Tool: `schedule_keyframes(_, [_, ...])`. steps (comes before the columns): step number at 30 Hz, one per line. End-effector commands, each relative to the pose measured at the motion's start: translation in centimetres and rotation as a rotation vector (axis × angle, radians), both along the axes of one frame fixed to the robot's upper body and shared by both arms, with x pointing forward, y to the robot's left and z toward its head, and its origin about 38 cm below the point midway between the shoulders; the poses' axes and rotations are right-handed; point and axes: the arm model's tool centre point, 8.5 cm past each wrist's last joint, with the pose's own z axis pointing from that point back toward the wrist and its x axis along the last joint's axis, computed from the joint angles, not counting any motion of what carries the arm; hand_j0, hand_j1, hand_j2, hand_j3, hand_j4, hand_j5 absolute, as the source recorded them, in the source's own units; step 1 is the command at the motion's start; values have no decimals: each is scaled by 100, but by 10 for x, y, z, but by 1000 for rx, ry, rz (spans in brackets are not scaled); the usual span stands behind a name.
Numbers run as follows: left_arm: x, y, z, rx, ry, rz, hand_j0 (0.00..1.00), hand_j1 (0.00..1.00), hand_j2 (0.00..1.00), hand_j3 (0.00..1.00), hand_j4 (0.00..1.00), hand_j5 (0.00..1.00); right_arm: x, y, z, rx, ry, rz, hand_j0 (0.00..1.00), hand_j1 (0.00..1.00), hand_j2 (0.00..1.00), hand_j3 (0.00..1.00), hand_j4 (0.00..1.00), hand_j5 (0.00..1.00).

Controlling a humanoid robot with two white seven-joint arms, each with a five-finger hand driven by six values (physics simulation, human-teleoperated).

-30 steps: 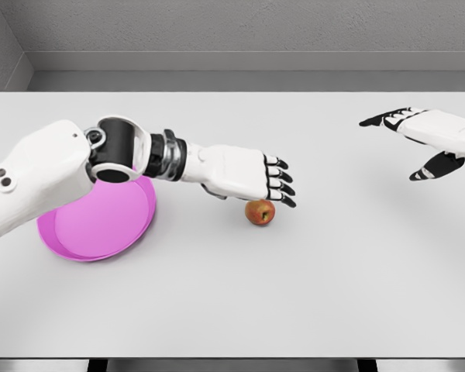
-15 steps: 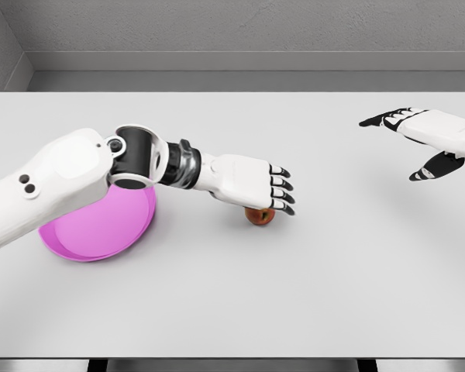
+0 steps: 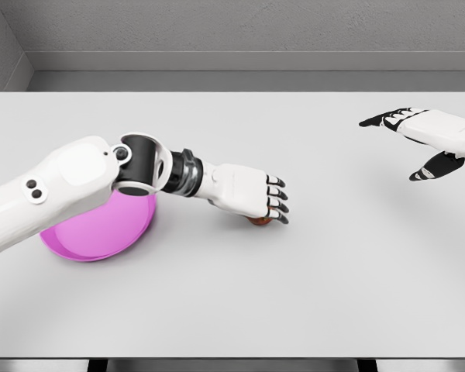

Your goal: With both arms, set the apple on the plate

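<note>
Looking down from the head camera onto a flat pale grey table [image 3: 310,294] filling most of the frame, grey wall along the top edge.

Left arm: entering from the lower left edge, white shell forearm running right and slightly upward, black and metal wrist joint near centre left. Left hand [image 3: 246,194] palm down at frame centre, black-tipped fingers [image 3: 277,206] extended rightward and bent slightly downward. Lying over the small red-brown apple [image 3: 258,222], only a sliver of fruit visible under the lower edge of the palm and fingertips. Fingers draped over the apple's top; cannot tell whether closed round it or merely resting on it. Apple sitting on the table, right of the plate and apart from it.

Round magenta plastic plate [image 3: 93,236] at middle left, shallow raised rim, upper right portion hidden behind the left elbow and wrist. Resting flat on the table.

Right arm: entering from the right edge in the upper right of the frame. Right hand [image 3: 418,139] held above the table, fingers straight and spread pointing left, thumb hanging lower and separate, holding nothing. Faint shadow beneath it on the table. Well apart from apple and plate.
</note>
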Motion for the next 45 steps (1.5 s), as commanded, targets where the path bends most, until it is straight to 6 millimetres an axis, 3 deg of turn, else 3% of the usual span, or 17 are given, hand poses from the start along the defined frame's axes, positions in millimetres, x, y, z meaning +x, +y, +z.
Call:
schedule_keyframes(1, [3, -1, -4, 16, -11, 6, 100, 100, 100, 100, 100, 100, 0, 0, 0, 2, 0, -1, 100, 100, 100, 100, 100, 100])
schedule_keyframes(11, [4, -1, -5, 23, -21, 5, 99, 99, 99, 99, 99, 99, 0, 0, -1, 1, 3, 0, 100, 100, 100, 100, 100, 100])
schedule_keyframes(18, [3, -1, -9, 44, -36, 0, 64, 64, 64, 64, 64, 64, 0, 0, -1, 3, 4, 0, 100, 100, 100, 100, 100, 100])
schedule_keyframes(26, [3, 0, -11, 53, -38, -1, 57, 57, 57, 57, 57, 57, -1, 0, -3, 3, 10, -1, 100, 100, 100, 100, 100, 100])
schedule_keyframes(37, [4, 2, -12, 69, -60, -2, 27, 27, 27, 27, 27, 27, -1, 0, -3, 1, 9, -1, 100, 100, 100, 100, 100, 100])
schedule_keyframes(44, [12, 11, 7, -24, -17, 45, 27, 27, 27, 27, 27, 27, -1, 0, -3, 1, 9, -1, 100, 100, 100, 100, 100, 100])
schedule_keyframes(45, [16, 24, 10, -33, -6, 75, 27, 27, 27, 27, 27, 27, -1, 0, -3, 1, 9, -1, 100, 100, 100, 100, 100, 100])
